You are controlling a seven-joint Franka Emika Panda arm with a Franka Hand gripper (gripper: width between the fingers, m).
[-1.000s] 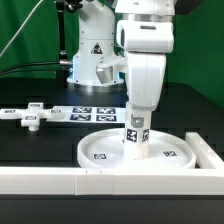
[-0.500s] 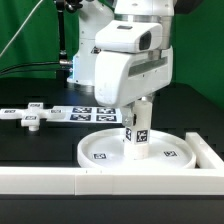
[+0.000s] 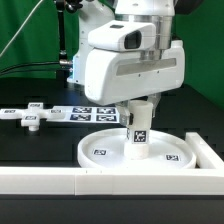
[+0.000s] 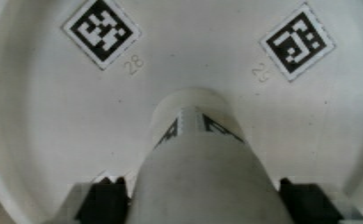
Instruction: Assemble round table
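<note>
The large rimmed round disc (image 3: 100,158) lies flat on the table at the front, with tags on its face. The short cylindrical leg (image 3: 139,130) stands upright on the disc's middle. My gripper (image 3: 141,108) comes down from above and is shut on the leg's upper part. In the wrist view the leg (image 4: 199,150) runs down to the disc (image 4: 36,120), and my gripper (image 4: 204,202) has a dark finger (image 4: 103,198) on each side of it. The flat cross-shaped foot piece (image 3: 30,117) lies apart at the exterior view's left.
The marker board (image 3: 90,113) lies behind the disc. A long white border rail (image 3: 60,180) runs along the front and continues up the exterior view's right side (image 3: 210,150). The arm's white base (image 3: 95,60) stands at the back.
My hand has turned about the upright leg, so its broad side now faces the exterior camera. The leg has stayed on the disc's middle, its tags turned with the hand.
</note>
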